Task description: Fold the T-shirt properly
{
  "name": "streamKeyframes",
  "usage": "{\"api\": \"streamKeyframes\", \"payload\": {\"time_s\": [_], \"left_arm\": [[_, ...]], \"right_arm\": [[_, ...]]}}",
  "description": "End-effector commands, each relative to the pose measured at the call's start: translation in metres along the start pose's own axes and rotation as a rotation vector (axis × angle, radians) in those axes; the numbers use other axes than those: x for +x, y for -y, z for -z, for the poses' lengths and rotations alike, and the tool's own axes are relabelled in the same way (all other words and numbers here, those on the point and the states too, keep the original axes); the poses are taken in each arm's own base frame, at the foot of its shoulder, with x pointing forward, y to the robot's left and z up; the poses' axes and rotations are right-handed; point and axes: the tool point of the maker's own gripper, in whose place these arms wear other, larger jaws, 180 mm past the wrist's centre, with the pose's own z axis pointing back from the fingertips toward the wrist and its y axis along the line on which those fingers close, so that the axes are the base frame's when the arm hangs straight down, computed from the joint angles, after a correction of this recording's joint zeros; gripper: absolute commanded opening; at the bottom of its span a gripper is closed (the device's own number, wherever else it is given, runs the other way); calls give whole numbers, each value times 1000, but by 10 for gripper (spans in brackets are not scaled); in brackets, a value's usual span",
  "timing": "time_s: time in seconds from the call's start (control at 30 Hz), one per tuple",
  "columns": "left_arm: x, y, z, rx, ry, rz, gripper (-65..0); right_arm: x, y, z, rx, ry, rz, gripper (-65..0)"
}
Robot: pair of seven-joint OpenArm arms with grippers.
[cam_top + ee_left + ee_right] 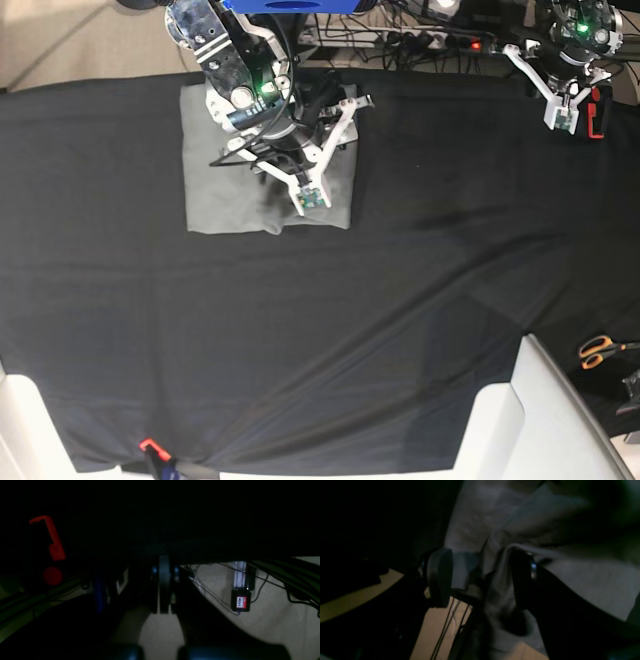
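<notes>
Three views to go through, so here goes.

Left wrist: super dark. The left gripper [164,611] has its fingers pressed together with nothing between them, so it's clenched on air. Past it there's just beige floor, cables and a small black box with a red label [240,602]. No shirt here at all.

Right wrist: the right gripper [480,577] has its jaws spread apart, with a rumpled ridge of the T-shirt [582,580] bunched up between them. Doesn't look like it's pinching, since the left pad sits clear of the cloth, so I'd call it released.

Base view: the T-shirt [225,170] lies as a compact grey rectangle near the far edge of the table [400,330], on the black cloth, with the right gripper [305,190] right over its near right part. The left gripper [565,110] hangs well apart at the far corner. There's also a pair of orange-handled scissors [600,350] off the table edge.

My take on handling: it's light, floppy and stacked in layers, so it won't hold shape. I'd grab at an edge or corner and pinch all layers together, or the top one will just slide off.
</notes>
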Motion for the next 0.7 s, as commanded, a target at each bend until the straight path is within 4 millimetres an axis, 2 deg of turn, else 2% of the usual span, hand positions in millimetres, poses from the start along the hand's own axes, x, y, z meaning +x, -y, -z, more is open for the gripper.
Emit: {"api": "streamKeyframes", "payload": {"time_s": [0.0, 0.23, 0.37, 0.43, 0.5, 0.57, 0.67], "left_arm": [[5, -6, -3, 15, 19, 11, -650], [7, -12, -3, 22, 20, 24, -650], [12, -12, -2, 24, 29, 22, -650], [12, -12, -2, 24, 29, 22, -650], [12, -12, -2, 23, 30, 20, -650], [13, -10, -1, 16, 34, 15, -650], [23, -5, 1, 7, 58, 6, -650]], "right_arm": [[12, -8, -4, 25, 42, -15, -297], [15, -27, -8, 132, 60, -207, -303], [24, -25, -27, 155, 118, -318, -339], [29, -23, -39, 149, 154, -316, -377], [28, -9, -44, 117, 160, -311, -429], [23, 4, -41, 90, 141, -289, -488], [11, 32, -30, 37, 88, -232, -635]]}}
